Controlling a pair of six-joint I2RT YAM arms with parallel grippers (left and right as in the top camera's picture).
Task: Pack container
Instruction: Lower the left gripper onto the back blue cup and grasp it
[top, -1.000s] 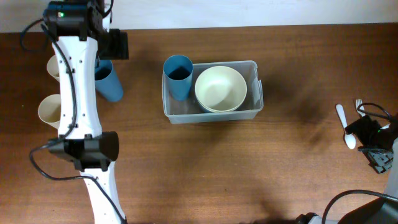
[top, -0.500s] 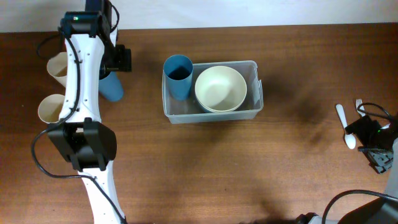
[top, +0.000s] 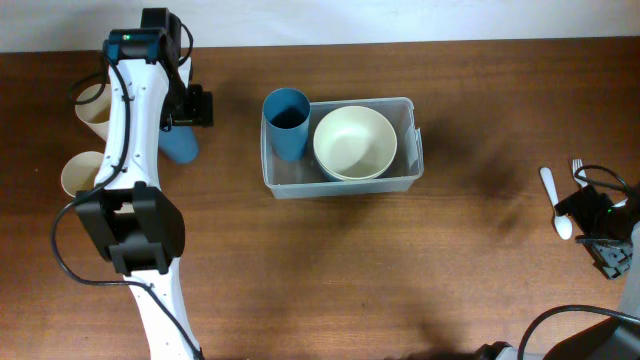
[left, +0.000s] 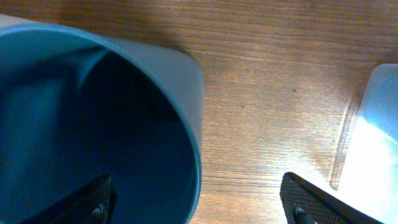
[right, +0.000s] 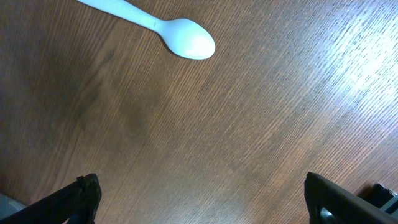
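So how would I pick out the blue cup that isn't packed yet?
Find the clear container in the middle of the table, then look left, beneath the white left arm. The loose blue cup stands there, outside it. Its twin sits inside the container, and the cups further left are cream.

Bright, even light; glare streaks the table (right: 354, 37).

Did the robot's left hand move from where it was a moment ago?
Yes. Seen from overhead, the left gripper came toward the table's near edge, from beyond the container's far rim to level with it, over the loose blue cup.
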